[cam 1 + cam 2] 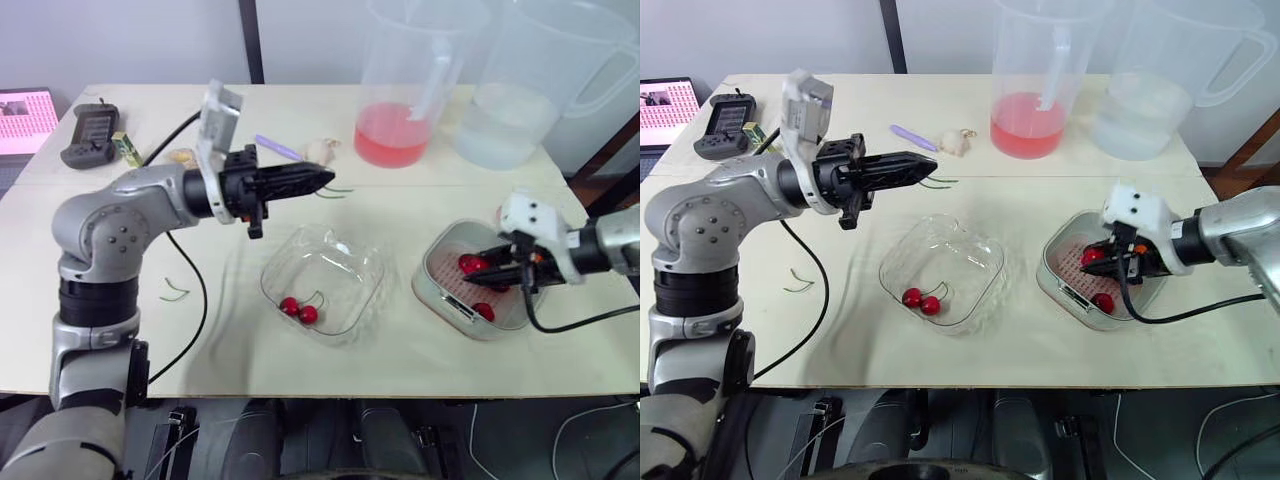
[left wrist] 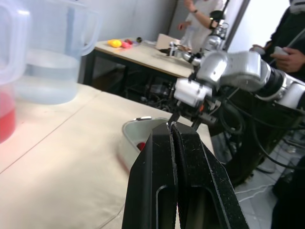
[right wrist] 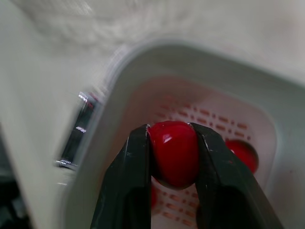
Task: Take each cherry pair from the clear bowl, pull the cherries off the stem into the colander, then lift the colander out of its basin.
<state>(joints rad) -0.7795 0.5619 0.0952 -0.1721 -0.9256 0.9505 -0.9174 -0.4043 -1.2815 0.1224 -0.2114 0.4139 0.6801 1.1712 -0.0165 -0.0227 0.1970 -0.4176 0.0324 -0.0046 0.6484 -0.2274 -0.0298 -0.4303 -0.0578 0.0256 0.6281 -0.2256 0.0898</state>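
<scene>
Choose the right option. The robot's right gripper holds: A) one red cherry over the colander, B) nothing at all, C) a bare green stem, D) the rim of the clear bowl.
A: in the right wrist view the right gripper has its jaws closed on a single red cherry, above the perforated floor of the pink colander.

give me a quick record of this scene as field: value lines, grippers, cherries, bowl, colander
left gripper: shut on a green stem, raised above the table
right gripper: shut on a cherry, over the colander
clear bowl: holds one cherry pair
colander: seated in its basin, loose cherries inside
dropped stem: on the table beside the left arm
</scene>
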